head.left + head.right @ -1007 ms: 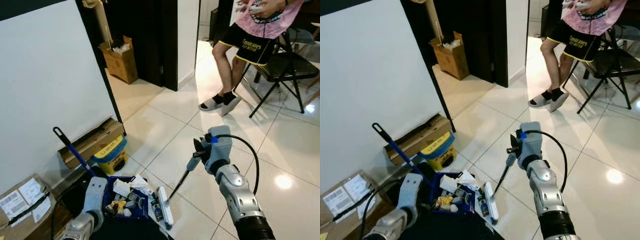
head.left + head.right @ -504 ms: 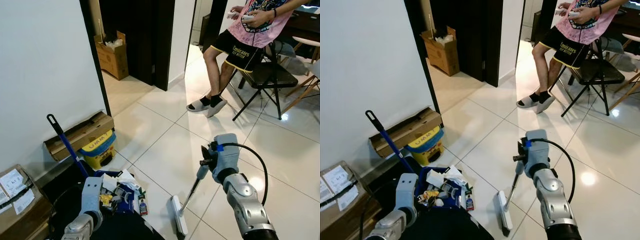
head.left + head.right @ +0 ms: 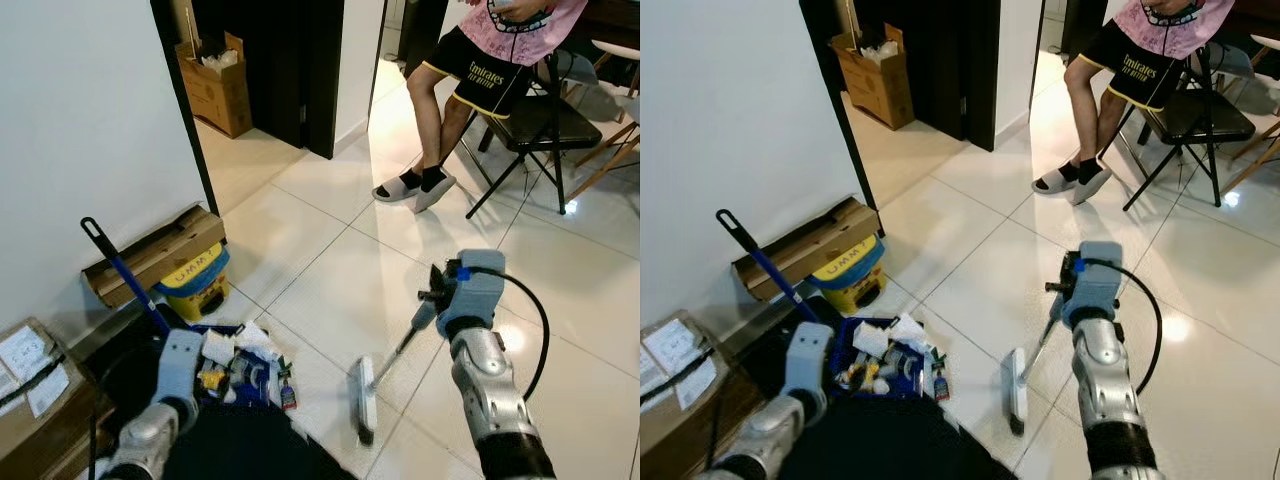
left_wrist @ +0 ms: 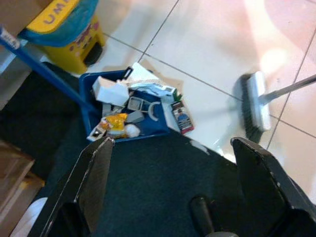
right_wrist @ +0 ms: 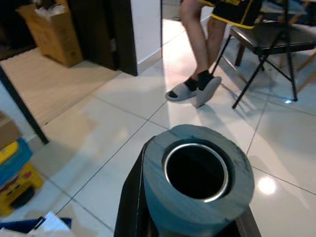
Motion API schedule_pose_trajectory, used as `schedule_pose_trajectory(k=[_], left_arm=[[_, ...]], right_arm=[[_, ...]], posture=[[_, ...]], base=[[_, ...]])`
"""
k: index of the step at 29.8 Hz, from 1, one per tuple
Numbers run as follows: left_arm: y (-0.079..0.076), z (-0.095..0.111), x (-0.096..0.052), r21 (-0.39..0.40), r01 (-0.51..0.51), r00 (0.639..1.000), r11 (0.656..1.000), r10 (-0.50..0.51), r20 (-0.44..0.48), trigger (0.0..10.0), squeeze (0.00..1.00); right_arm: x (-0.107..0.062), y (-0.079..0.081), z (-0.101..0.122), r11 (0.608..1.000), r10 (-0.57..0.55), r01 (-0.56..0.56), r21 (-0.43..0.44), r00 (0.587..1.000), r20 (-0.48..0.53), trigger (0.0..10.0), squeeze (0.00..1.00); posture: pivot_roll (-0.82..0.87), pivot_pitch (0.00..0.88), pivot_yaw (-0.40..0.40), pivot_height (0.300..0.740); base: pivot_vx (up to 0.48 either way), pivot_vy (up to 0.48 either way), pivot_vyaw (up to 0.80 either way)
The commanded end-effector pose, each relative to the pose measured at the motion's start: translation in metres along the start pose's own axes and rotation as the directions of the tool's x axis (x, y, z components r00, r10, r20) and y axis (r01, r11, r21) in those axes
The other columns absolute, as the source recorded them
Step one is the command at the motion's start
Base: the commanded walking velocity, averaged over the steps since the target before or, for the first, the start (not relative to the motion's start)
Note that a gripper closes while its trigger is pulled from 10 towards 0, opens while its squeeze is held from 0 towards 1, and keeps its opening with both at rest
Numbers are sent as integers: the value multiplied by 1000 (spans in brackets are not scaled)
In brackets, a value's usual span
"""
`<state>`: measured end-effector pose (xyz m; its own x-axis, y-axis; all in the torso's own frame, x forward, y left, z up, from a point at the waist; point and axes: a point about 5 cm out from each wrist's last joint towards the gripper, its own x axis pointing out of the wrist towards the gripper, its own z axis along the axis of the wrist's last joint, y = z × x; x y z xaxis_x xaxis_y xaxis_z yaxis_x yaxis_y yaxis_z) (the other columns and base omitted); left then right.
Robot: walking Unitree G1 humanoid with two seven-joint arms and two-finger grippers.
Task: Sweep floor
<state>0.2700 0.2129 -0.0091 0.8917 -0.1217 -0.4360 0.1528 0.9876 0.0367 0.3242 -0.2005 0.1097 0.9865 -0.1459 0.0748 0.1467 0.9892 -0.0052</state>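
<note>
The right gripper (image 3: 432,297), fingers clamped on the grey handle of the one broom (image 3: 1017,387), has drawn the brush head back across the white tiled floor (image 3: 330,270) from beside the one blue dustpan (image 4: 126,113), which suggests it is lining up a fresh stroke. The left gripper (image 4: 173,163) hovers with its two fingers spread above the full dustpan, and one scrap (image 4: 181,117) lies on the tile beyond its lip, between pan and brush.

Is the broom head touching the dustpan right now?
Apart. In the left wrist view, bare white tile lies between the broom head and the blue dustpan; the left eye view shows the same gap.
</note>
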Motion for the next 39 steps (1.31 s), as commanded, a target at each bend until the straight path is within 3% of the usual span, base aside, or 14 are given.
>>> schedule_pose_trajectory(k=[1,5,6,14,16,21,29,31,39], left_arm=[[3,-11,-6,1,2,1000,1000,-2,-27,10000,0],[4,-12,-8,7,3,1000,1000,-3,-25,10000,0],[6,-18,-13,10,4,1000,1000,-3,-28,10000,0],[8,-31,-23,17,9,999,1000,-8,-43,10000,0],[8,-42,-32,21,19,998,1000,-18,-60,10000,0],[8,-46,-35,24,25,998,999,-24,-64,10000,0],[7,-46,-35,25,29,998,999,-27,-61,10000,0],[7,-47,-37,26,31,998,999,-30,-58,10000,0],[8,-50,-40,31,35,998,999,-33,-60,10000,0]], right_arm=[[-5,-1,-12,999,-23,24,25,999,-37,10000,0],[-3,-1,-11,999,-31,31,26,999,-21,10000,0],[3,0,-5,997,-58,57,57,998,14,10000,0],[14,7,11,989,-96,82,127,989,109,10000,0],[24,19,28,976,-124,87,202,975,182,10000,0],[33,34,39,960,-111,52,276,973,204,10000,0],[36,53,44,946,-72,1,324,975,209,10000,0],[37,67,42,937,-62,-11,349,978,198,10000,0],[41,69,47,915,-109,21,402,975,196,10000,0]], posture=[[-130,259,33,740],[-130,259,33,740],[-86,298,39,740],[-62,316,48,740],[-37,330,60,740],[-31,335,59,740],[-28,334,56,740],[-15,334,55,740],[-10,332,57,740]], base=[[0,0,0],[0,0,0],[0,0,0],[0,0,0],[0,0,0],[0,0,0],[0,0,0],[0,0,0],[0,0,0]])
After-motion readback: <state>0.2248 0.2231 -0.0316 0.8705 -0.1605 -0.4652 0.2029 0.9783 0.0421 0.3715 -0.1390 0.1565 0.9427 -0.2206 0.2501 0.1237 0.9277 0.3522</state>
